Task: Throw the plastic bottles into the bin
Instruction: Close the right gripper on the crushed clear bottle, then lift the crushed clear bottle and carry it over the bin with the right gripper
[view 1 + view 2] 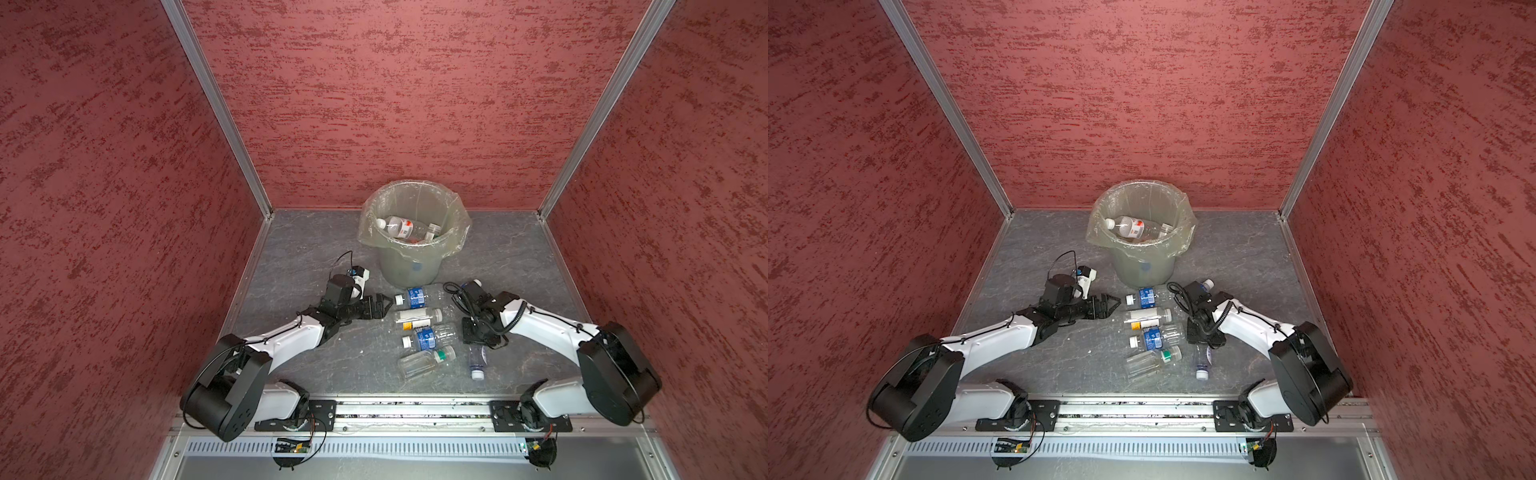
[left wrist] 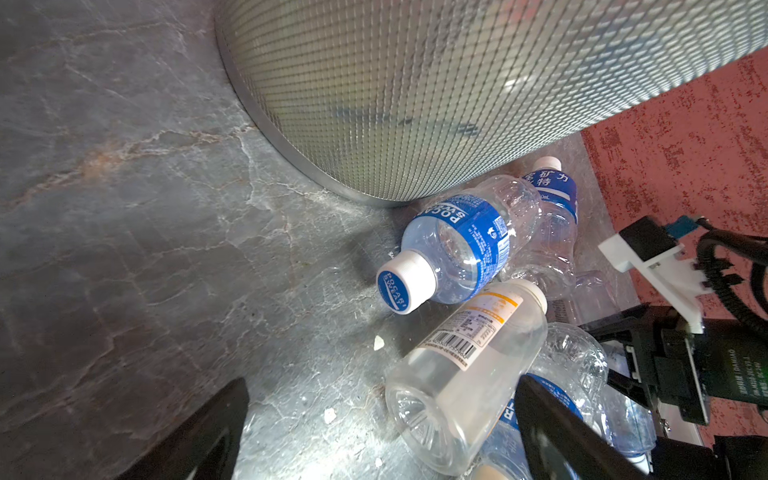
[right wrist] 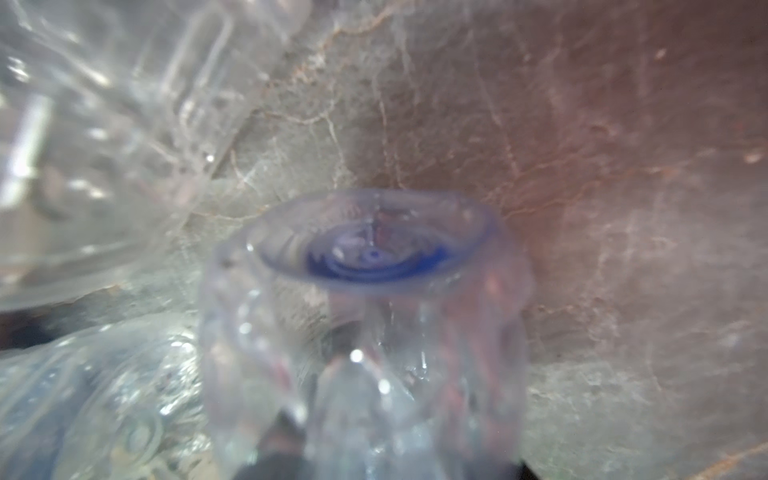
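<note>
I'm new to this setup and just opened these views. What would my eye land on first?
The bag-lined bin at the back of the floor, already holding discarded bottles, stands out first. In front of it a cluster of plastic bottles lies mid-floor. The right end effector is closing on a clear bottle at the cluster's right edge, while the left end effector hangs open on its left.

Left arm point(image 1: 291, 332) low, fingers point(image 2: 199, 440) spread wide; right arm point(image 1: 536, 326) angled down, fingers closing.
</note>
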